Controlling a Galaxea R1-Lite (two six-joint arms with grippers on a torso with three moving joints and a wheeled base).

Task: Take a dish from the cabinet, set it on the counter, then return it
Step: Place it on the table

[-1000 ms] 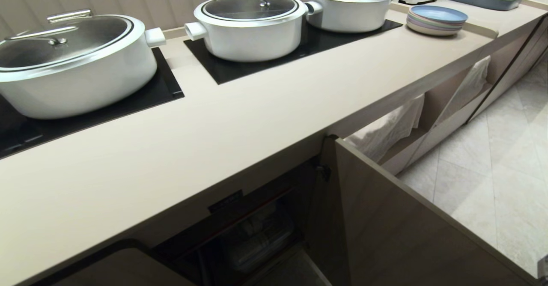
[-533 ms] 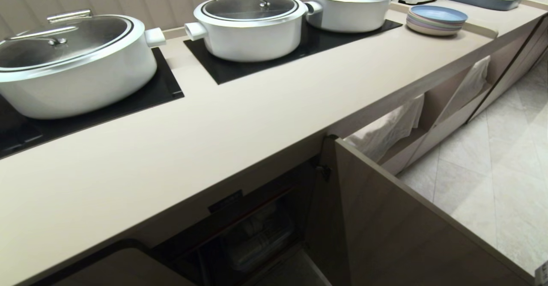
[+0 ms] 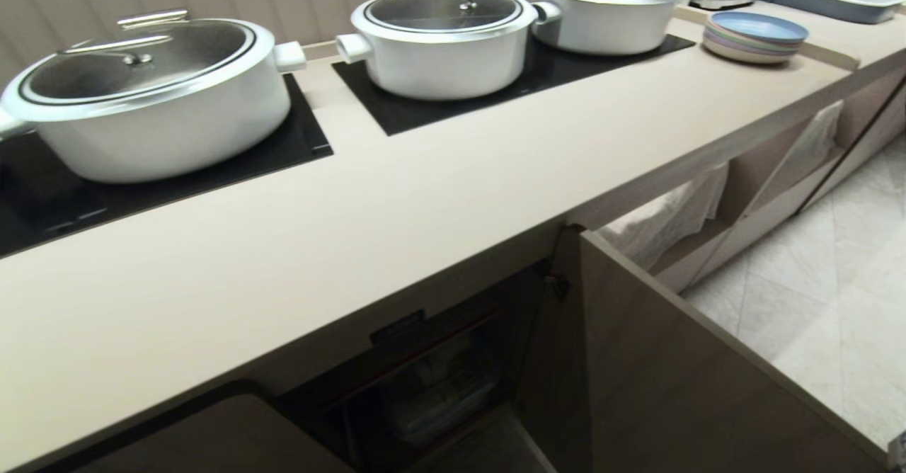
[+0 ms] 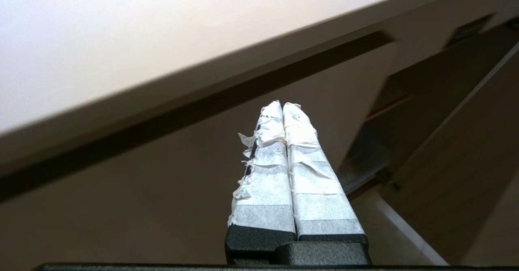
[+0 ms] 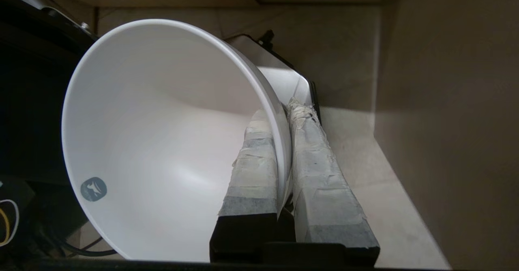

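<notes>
Bowl (image 5: 162,141) rim pinched in my right gripper (image 5: 284,112), down by the cabinet (image 3: 637,360); counter (image 3: 425,197) lies above; left gripper (image 4: 284,106) closed, empty.

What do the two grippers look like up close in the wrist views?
Both match: the left gripper and right gripper each have two long, tapering fingers wrapped in frayed, wrinkled white tape, rising from a black base. No cables or markings show on them.
</notes>
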